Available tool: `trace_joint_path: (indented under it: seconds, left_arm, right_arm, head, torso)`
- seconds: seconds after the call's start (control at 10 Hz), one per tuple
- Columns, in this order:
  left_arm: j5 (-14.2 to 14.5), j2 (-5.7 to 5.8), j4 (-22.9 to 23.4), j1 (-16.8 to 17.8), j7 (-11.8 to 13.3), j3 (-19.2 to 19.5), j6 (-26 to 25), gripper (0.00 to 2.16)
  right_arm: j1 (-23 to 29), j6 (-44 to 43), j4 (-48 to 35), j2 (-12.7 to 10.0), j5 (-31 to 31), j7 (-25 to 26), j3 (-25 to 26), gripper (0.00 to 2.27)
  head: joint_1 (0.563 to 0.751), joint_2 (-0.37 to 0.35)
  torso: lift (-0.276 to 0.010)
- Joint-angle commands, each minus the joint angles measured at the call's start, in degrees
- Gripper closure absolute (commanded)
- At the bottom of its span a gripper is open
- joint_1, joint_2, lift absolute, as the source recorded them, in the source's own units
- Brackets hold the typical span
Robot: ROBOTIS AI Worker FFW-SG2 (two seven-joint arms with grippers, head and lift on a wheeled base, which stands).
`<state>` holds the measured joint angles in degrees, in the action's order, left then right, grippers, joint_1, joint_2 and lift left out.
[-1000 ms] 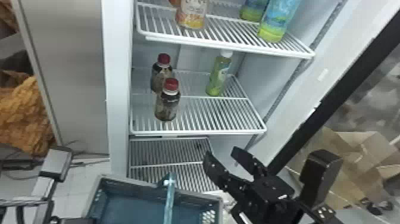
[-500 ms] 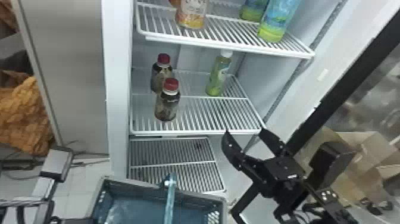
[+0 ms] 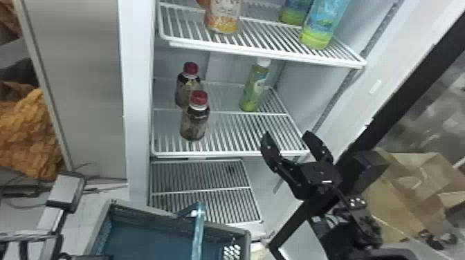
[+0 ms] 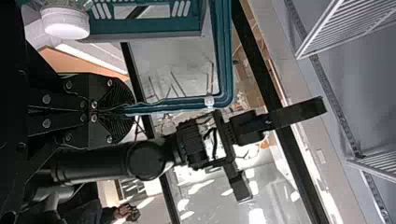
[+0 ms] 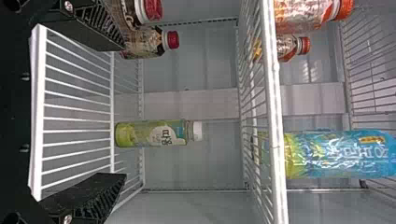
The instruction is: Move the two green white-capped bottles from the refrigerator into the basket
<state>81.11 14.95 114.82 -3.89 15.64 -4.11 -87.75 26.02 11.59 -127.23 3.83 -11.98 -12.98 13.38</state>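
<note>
The setting is best classed as an indoor workshop or laboratory, although the exact type cannot be determined. An open refrigerator [image 3: 138,103] fitted with white wire shelves [image 3: 225,153] is shown, stocked with bottled drinks [image 3: 321,27] in the manner of a shop display cooler. A working character is indicated by the black jointed right arm [image 3: 346,214] stationed before the shelves' front edges, by thin dark cables [image 3: 107,178] laid over the pale floor [image 3: 78,221], and by crumpled orange material [image 3: 27,135] at the left. Beyond the black door frame [image 3: 398,107], brown cardboard [image 3: 415,193] is heaped.
</note>
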Motion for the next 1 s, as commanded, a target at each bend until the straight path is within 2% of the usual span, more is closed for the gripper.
trace_joint_path:
  seconds: [0.0, 0.6, 0.9]
  left_arm:
    - [0.13, 0.08, 0.0, -0.04, 0.0, 0.0, 0.01, 1.16]
    - [0.13, -0.01, 0.0, -0.04, 0.0, -0.11, -0.13, 1.16]
    - [0.13, 0.08, 0.0, 0.1, 0.0, -0.11, -0.28, 1.16]
  right_arm:
    - [-3.38, -1.89, 4.68, 0.12, 0.67, -0.03, -0.01, 0.07]
    - [-16.6, -12.71, 24.51, 0.3, 3.29, 0.06, -0.24, 0.07]
    - [-21.52, -15.1, 31.82, 0.65, 4.66, 0.06, 0.1, 0.07]
  head:
    - [0.695, -0.35]
    - [0.695, -0.35]
    - [0.695, -0.35]
  torso:
    - [-0.263]
    - [-0.263]
    - [-0.263]
